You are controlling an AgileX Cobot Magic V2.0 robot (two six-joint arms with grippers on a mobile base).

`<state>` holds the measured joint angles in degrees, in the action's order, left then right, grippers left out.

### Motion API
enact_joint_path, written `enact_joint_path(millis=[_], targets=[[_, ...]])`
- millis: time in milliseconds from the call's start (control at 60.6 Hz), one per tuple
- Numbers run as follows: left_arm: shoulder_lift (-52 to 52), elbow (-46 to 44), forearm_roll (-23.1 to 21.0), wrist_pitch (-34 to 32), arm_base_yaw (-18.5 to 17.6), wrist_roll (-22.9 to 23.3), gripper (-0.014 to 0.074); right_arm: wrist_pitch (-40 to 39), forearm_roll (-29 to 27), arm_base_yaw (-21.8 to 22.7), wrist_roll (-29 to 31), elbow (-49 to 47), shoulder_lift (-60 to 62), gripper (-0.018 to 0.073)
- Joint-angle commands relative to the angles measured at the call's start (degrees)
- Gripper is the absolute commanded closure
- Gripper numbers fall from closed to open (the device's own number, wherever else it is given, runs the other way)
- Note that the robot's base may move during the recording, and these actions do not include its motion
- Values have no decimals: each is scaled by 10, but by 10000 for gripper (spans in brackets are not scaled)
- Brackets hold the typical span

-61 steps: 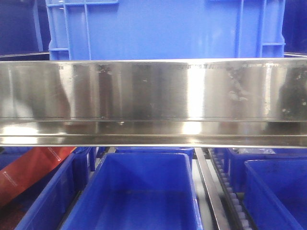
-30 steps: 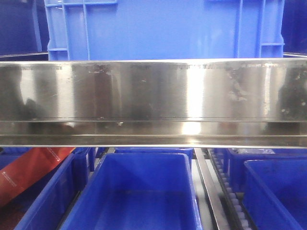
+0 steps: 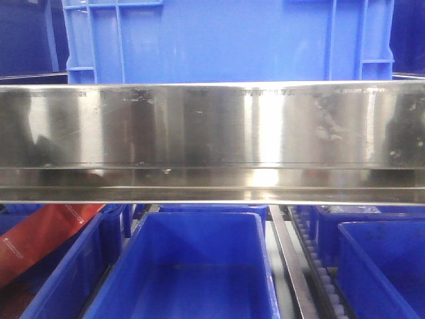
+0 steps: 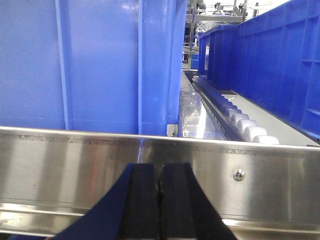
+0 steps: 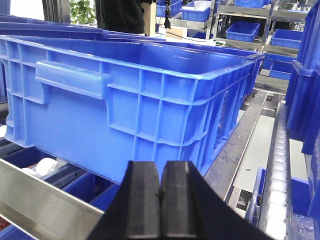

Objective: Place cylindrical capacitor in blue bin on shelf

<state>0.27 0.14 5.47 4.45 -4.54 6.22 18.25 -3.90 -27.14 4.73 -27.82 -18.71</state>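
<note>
No cylindrical capacitor shows in any view. The shelf's brushed steel front rail (image 3: 212, 126) crosses the front view, with a large blue bin (image 3: 226, 40) on the tier above and an open blue bin (image 3: 192, 266) on the tier below. My left gripper (image 4: 160, 172) is shut and empty, its fingers pressed together right in front of the steel rail (image 4: 75, 170) under a blue bin (image 4: 100, 65). My right gripper (image 5: 159, 172) is shut and empty, held before the corner of a large blue bin (image 5: 140, 100) on the shelf.
More blue bins sit at lower left (image 3: 66, 266) and lower right (image 3: 382, 266), with a red sheet (image 3: 40, 239) at far left. White rollers (image 4: 240, 122) run between bins. A steel rail (image 5: 45, 205) and a flat steel strip (image 5: 250, 130) flank the right wrist's bin.
Only the reflections in the steel rail have shifted a little at the left. The bins and the view stay as they were.
</note>
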Motion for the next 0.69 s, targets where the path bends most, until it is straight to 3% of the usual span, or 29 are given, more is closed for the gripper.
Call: enact_joint_path(millis=[0,347,462,677], targets=[[-3,-1,-3,-10,2,-1,707,-12,5,-1,1,1,3,721],[-3,-1,-3,-10,2,-1,707,-6,5,14,1,6,5,721],[-3,-1,-3,-10,2,-1,707,-8,-2,64,1,20,18,721],[-3,-1,-3,-10,2,-1,707,-8,-23,198,2,85,90,721]])
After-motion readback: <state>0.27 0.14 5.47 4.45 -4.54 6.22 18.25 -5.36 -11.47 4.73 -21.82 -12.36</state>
